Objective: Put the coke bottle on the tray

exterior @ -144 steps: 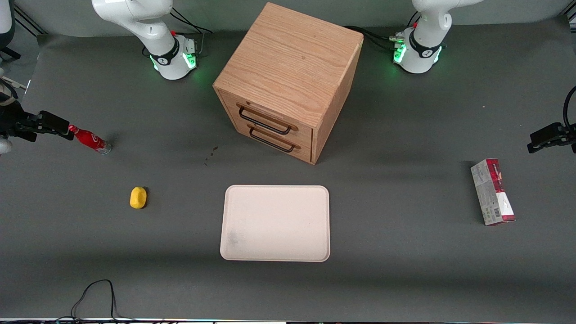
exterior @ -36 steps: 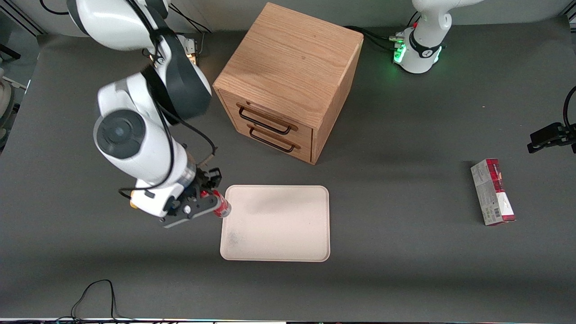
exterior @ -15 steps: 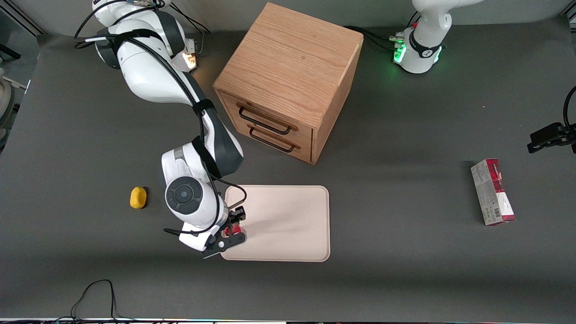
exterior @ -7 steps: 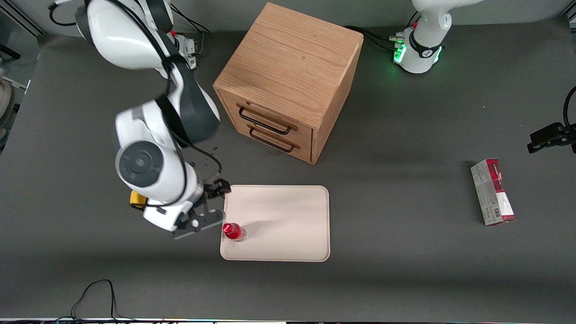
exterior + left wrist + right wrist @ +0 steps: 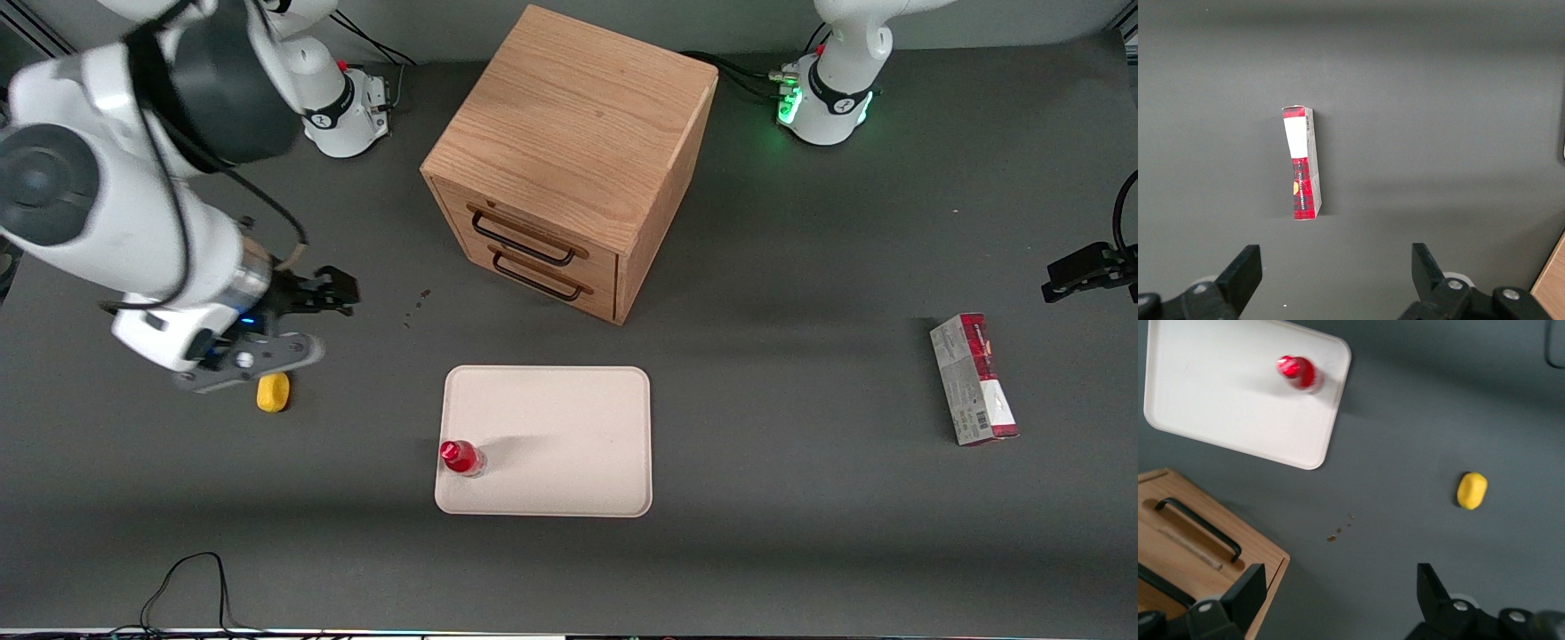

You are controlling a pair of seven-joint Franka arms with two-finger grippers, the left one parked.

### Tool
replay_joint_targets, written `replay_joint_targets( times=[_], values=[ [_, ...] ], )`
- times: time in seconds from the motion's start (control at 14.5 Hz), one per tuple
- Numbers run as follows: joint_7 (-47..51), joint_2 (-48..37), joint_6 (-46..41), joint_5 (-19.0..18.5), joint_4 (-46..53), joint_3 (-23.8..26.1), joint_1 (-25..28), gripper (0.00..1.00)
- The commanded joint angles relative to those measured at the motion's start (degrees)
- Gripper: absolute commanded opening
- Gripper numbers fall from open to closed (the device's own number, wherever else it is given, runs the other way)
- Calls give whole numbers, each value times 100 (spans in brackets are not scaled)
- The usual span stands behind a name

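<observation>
- One bottle (image 5: 460, 457) stands upright on the tray (image 5: 569, 427), in the tray corner that is nearest to the front camera at the working arm's end; nothing holds it.
- One tray lies flat on the table (image 5: 800, 551), in front of the cabinet (image 5: 569, 160) and nearer to the camera than it.
- One yellow object (image 5: 273, 392) lies on the table beside the tray, toward the working arm's end, well apart from the bottle.
- One wooden cabinet with two drawers, each with a dark handle, stands farther from the camera than the tray.
- One carton (image 5: 973, 378) lies flat toward the parked arm's end of the table.
- One gripper (image 5: 307, 322) hangs high above the table, off to the cabinet side of the yellow object and well apart from the bottle. Its fingers (image 5: 1248, 593) are apart and hold nothing.
- The right arm is raised, with its wrist bent toward the table.
</observation>
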Motion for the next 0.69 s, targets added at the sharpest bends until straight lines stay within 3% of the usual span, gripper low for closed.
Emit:
replay_joint_targets(
  times=[0.0,0.28,0.48,0.62],
  values=[
    [-22,-1445,862,-60,-2159,111,-431,100],
    [-57,-2088,1214,-165,-2908,137,-1082,100],
    [-180,-2291,1180,-236,-3015,662,-1863,100],
    [-469,-2309,1066,-534,-2901,796,-2094,100]
  ],
)
